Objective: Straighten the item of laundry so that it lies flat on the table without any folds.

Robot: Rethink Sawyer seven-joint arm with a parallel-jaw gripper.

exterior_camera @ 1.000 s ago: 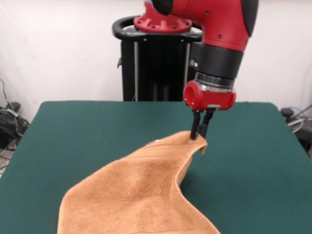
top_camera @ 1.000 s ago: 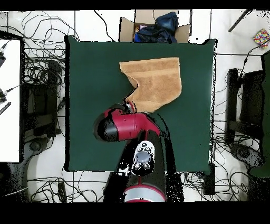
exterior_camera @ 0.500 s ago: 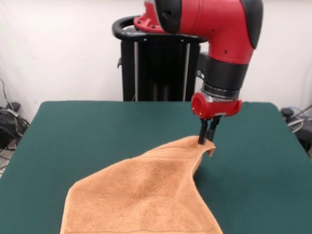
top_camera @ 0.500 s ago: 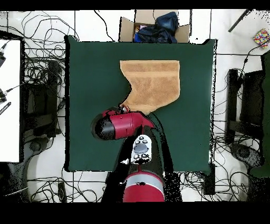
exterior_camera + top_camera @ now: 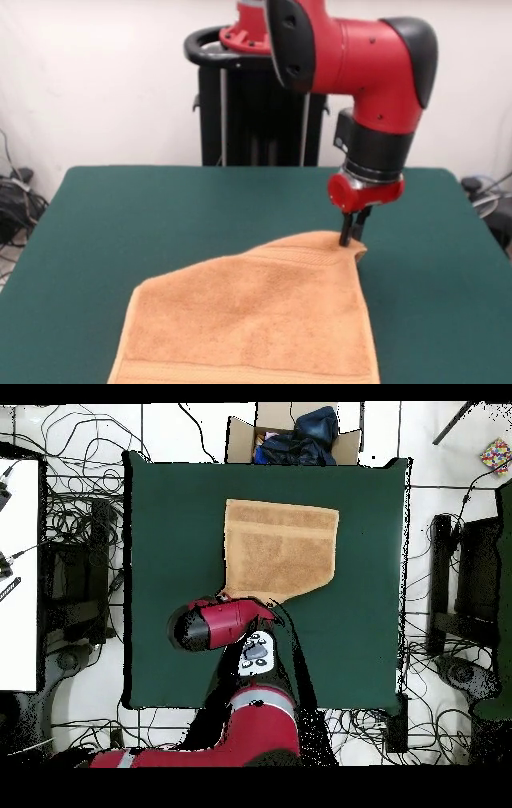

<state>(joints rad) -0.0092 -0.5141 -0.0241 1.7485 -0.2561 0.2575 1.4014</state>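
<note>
An orange-tan towel (image 5: pixel 256 320) lies spread on the green table (image 5: pixel 160 216), reaching toward the front edge. Its far right corner is raised a little, and my gripper (image 5: pixel 352 238) is shut on that corner. From above, the towel (image 5: pixel 280 549) shows as a near-square sheet in the table's upper middle, with its lower edge slanting. The red arm (image 5: pixel 215 624) covers the pinched corner at the towel's lower left, so the gripper itself is hidden there.
A cardboard box (image 5: pixel 290 434) with dark clothes stands beyond the table's top edge in the overhead view. Cables lie on the floor all round the table (image 5: pixel 370 634). Side furniture flanks both ends.
My gripper has pulled the towel corner to the right in the front view. The towel's folded side has opened out and the sheet now lies wider and flatter.
</note>
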